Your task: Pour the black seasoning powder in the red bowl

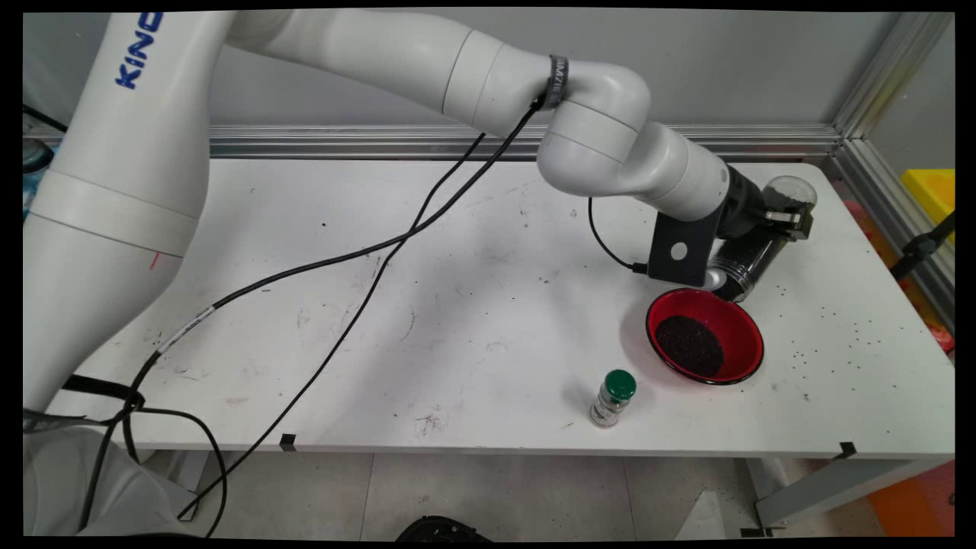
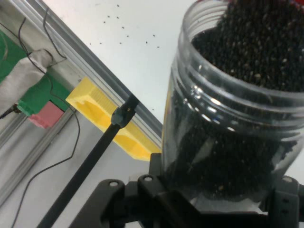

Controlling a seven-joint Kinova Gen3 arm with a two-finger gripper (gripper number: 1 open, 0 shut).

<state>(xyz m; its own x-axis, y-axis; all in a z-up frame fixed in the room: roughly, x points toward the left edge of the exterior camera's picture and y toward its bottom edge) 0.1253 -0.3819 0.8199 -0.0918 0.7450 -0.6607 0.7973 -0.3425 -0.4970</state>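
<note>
- Gripping a clear plastic jar (image 1: 762, 236), the black pincer (image 1: 778, 217) is closed around its body at the far right of the white table (image 1: 457, 305).
- In the hand view the pincer (image 2: 209, 199) has its linkage at the bottom edge, and the jar (image 2: 232, 118) rises between its two sides, filling the right half of that picture.
- That jar is tilted, its closed end up and away, its open mouth pointing down and toward the near side, just above the far rim of a red bowl (image 1: 743, 320).
- Small black seeds (image 2: 247, 52) pack the jar right up to its threaded mouth.
- More of the same black seeds (image 1: 689, 345) lie in a heap inside the red bowl, which sits on the table just in front of the jar.
- Near the bowl, to its left and closer to the table's front edge, stands a small upright bottle with a green cap (image 1: 612, 398), apart from the bowl.
- Loose black specks (image 1: 839, 328) are scattered on the tabletop to the right of the bowl.
- Beyond the table's right edge sits a yellow block (image 1: 930, 191), seen in the hand view (image 2: 109, 118) past an aluminium rail (image 2: 95, 66).
</note>
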